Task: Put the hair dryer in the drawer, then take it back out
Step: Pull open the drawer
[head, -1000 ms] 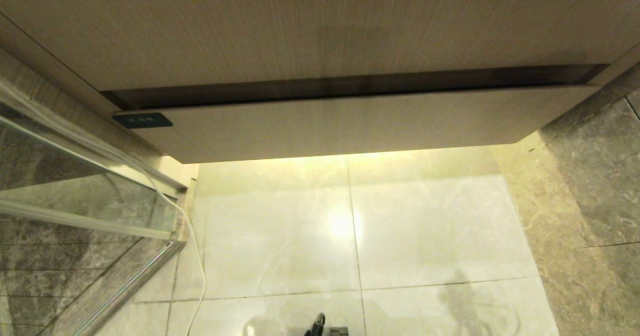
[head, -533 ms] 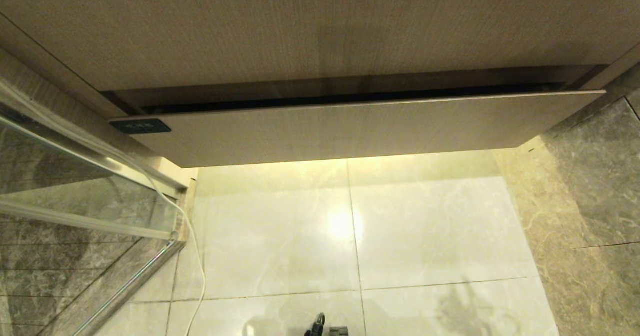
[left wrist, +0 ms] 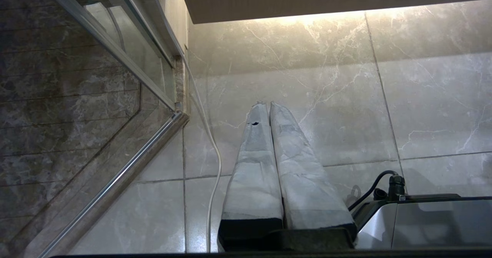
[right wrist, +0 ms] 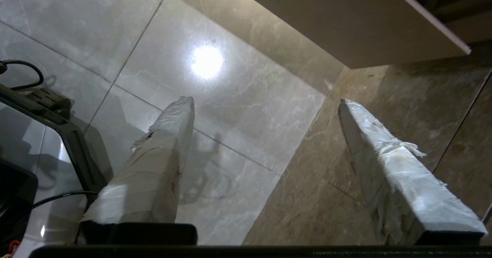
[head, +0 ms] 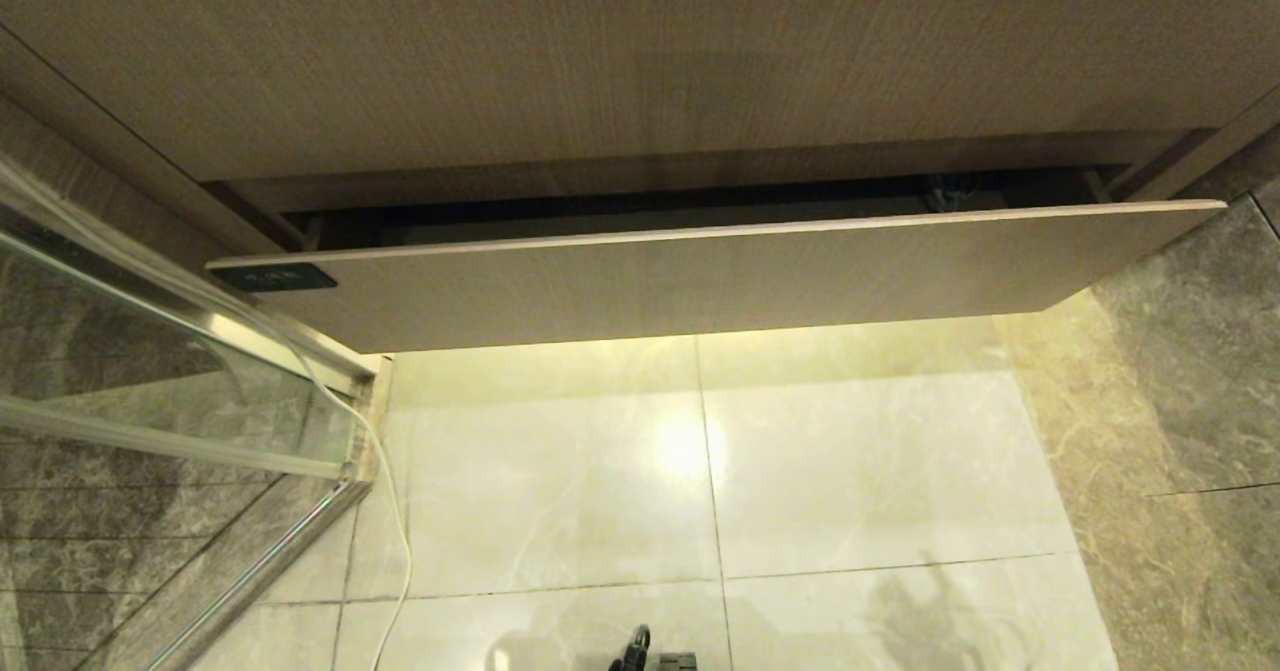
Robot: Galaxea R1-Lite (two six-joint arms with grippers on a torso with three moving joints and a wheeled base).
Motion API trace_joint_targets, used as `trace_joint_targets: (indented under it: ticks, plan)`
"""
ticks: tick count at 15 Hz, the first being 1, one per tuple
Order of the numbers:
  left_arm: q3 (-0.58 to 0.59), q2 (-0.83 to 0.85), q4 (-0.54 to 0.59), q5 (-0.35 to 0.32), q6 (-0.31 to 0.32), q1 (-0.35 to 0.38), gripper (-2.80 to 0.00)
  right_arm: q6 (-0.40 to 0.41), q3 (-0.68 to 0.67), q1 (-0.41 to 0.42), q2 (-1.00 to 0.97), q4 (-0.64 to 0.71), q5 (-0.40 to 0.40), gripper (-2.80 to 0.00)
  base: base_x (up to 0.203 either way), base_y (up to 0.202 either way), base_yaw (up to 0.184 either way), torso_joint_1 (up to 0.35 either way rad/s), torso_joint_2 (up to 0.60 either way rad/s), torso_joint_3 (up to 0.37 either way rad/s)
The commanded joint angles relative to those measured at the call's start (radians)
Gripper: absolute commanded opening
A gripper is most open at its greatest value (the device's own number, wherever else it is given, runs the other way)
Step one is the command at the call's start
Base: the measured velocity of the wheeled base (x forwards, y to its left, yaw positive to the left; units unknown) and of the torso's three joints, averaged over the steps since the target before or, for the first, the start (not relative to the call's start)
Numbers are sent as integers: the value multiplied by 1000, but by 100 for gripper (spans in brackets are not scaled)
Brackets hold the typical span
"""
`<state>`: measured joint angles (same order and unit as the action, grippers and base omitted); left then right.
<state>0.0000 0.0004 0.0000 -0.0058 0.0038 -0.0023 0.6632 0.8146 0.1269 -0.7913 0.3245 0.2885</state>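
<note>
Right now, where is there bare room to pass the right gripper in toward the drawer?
Only a narrow dark slot shows between the drawer front and the cabinet panel, widest at its right end. The pale floor tiles below are bare; the white cord and glass door crowd the left. The right gripper hangs open.

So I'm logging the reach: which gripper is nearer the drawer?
Right. The right gripper is open, below the drawer corner; the left gripper is shut, low over floor.

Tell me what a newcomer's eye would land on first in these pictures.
The drawer stands ajar under the wood panel, a dark gap along its top edge. Below it, a bright glare shines off the pale floor tiles. The right end effector hangs open above the floor near the drawer's corner.
</note>
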Motion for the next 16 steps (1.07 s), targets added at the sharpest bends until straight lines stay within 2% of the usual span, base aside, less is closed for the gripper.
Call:
trace_joint_targets:
  ticks: [1, 7, 12, 16]
  plan:
    - [2, 0, 0, 0, 1, -1, -280, -18, 3, 17, -63, -2, 2, 0, 0, 0, 0, 0, 0, 0]
    - [0, 0, 0, 0, 1, -1, -280, -58, 32, 27, -299, -22, 7, 0, 0, 0, 0, 0, 0, 0]
    - [1, 0, 0, 0, 0, -1, -280, -59, 155, 43, -563, -39, 6, 0, 0, 0, 0, 0, 0, 0]
    - [2, 0, 0, 0, 1, 0, -280, -56, 225, 56, -688, -34, 5, 0, 0, 0, 0, 0, 0, 0]
